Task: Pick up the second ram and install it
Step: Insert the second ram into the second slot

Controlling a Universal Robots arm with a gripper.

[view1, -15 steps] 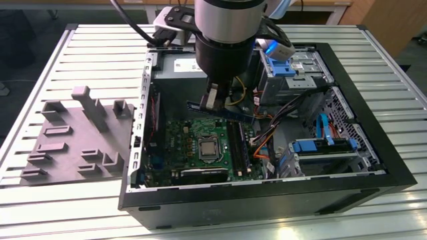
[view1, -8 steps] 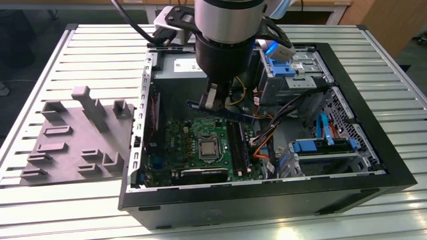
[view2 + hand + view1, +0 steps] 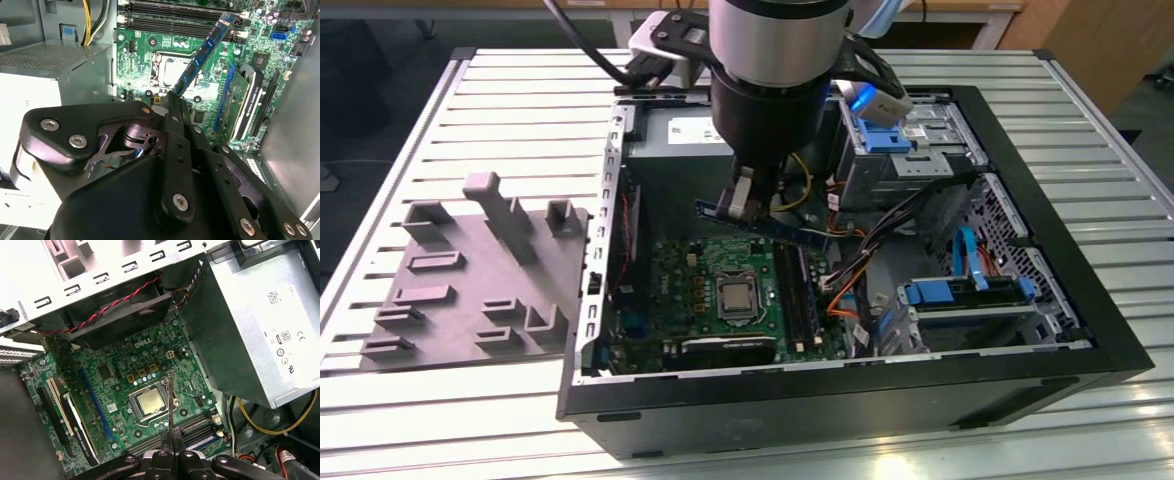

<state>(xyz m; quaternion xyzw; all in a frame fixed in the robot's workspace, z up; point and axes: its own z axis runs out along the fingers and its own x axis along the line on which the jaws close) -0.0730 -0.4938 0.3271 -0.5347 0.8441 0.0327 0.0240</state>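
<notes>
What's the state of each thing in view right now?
Gripper: jaws shut on the memory stick.
Memory stick: held tilted above the motherboard, not in a slot.
Computer case: lying on its side, open.
Processor: uncovered, no cooler on it.
Expansion card: seated in its slot.

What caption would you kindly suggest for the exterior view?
The gripper holds the second ram above the motherboard inside the open computer case.
</notes>
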